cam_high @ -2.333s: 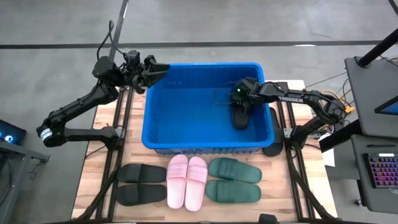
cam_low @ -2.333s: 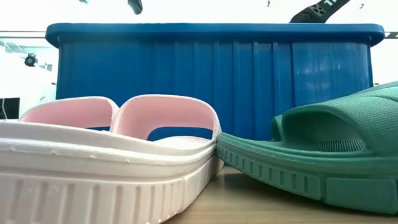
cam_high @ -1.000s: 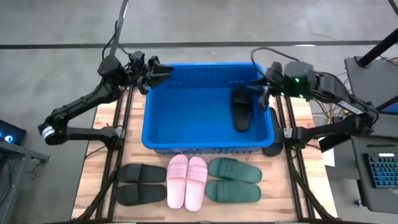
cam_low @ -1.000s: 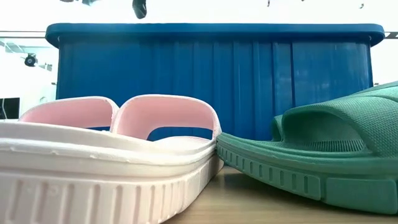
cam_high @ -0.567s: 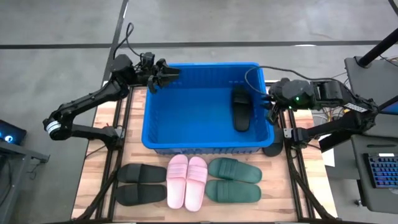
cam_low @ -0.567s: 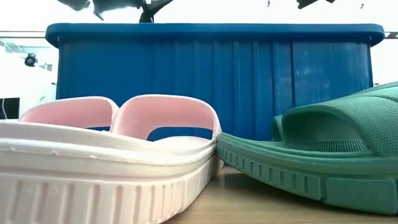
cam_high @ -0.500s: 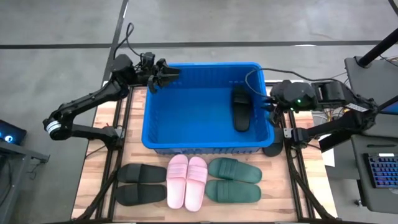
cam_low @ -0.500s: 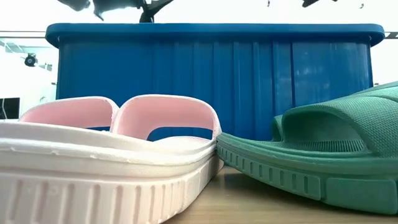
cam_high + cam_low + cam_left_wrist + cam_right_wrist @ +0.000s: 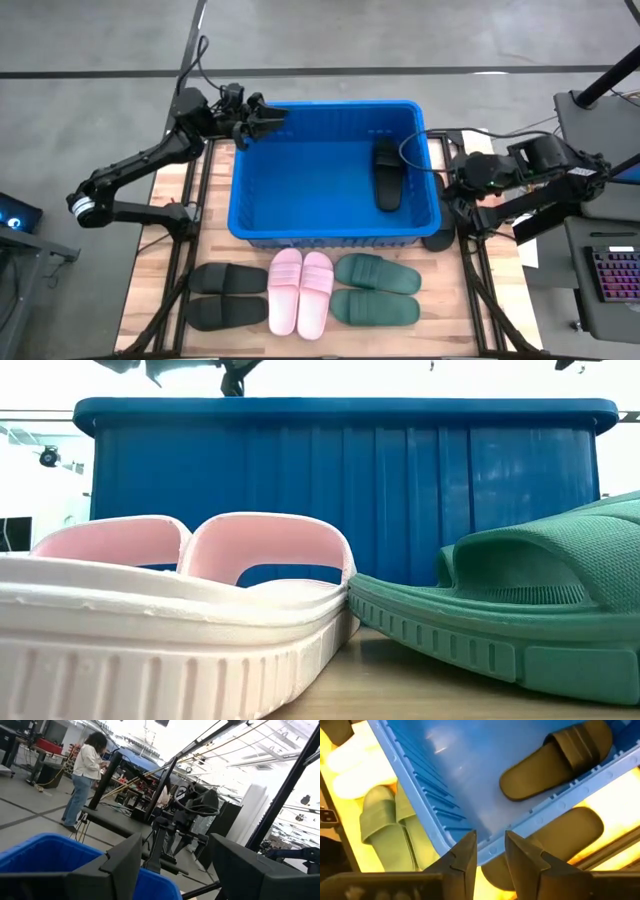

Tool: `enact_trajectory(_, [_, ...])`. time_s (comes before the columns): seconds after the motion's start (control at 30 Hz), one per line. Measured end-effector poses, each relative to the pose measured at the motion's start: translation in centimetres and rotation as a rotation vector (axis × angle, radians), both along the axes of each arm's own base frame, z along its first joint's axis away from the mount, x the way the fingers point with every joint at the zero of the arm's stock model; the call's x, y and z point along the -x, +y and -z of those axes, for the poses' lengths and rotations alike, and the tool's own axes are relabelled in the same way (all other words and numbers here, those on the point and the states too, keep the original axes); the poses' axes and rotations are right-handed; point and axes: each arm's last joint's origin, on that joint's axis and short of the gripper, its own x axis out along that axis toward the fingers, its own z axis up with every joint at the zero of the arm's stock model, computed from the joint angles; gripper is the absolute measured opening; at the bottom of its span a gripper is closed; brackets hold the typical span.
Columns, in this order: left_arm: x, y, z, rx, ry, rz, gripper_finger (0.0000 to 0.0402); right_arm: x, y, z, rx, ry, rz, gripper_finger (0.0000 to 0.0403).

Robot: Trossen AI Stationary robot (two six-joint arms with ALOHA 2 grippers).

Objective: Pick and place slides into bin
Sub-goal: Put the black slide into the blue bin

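Observation:
The blue bin (image 9: 330, 215) stands mid-table, with one black slide (image 9: 388, 172) lying flat on its floor by the right wall. A second black slide (image 9: 555, 837) lies on the table just outside that wall. Along the near edge lie a black pair (image 9: 227, 296), a pink pair (image 9: 301, 292) and a green pair (image 9: 375, 290). My right gripper (image 9: 490, 855) hangs right of the bin, pointing down, open by a narrow gap with nothing in it. My left gripper (image 9: 262, 118) hovers open over the bin's far left corner.
The bin's tall walls (image 9: 340, 490) stand between the near row of slides and the arms. Metal frame rails (image 9: 470, 260) run along both sides of the wooden table. A person (image 9: 85, 775) stands far off in the room behind.
My right gripper has swung from above the bin's far right corner out over its right wall toward the table's right and near side, rising and tipping to point down. The black slide in the bin has stayed where it lay.

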Motion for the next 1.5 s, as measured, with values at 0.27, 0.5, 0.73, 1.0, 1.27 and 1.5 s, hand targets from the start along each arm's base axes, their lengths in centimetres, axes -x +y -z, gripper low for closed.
enact_trajectory(0.27, [-0.1, 0.0, 0.1, 0.007, 0.004, 0.008, 0.0217, 0.5, 0.9, 2.1, -0.159, 0.083, -0.057, 0.0078])
enact_trajectory(0.5, [-0.1, 0.0, 0.1, 0.006, 0.005, 0.010, 0.0217, -0.1, 1.6, 4.8, -0.157, 0.192, -0.034, 0.0072])
enact_trajectory(0.73, [-0.1, 0.0, 0.1, 0.006, 0.006, 0.012, 0.0217, -1.2, 3.0, 5.7, 0.020, 0.162, -0.146, 0.0066])
enact_trajectory(1.0, [-0.1, 0.0, 0.1, 0.006, 0.006, 0.012, 0.0217, -5.4, 5.7, 1.3, 0.377, -0.221, -0.113, 0.0057])
enact_trajectory(1.27, [-0.1, 0.0, 0.1, 0.006, 0.006, 0.012, 0.0217, -7.2, 8.1, -1.4, 0.700, -0.100, -0.371, 0.0056])
enact_trajectory(1.5, [-0.1, 0.1, 0.1, 0.007, 0.006, 0.012, 0.0217, -8.5, 9.9, -1.1, 0.728, -0.001, -0.426, 0.0056])
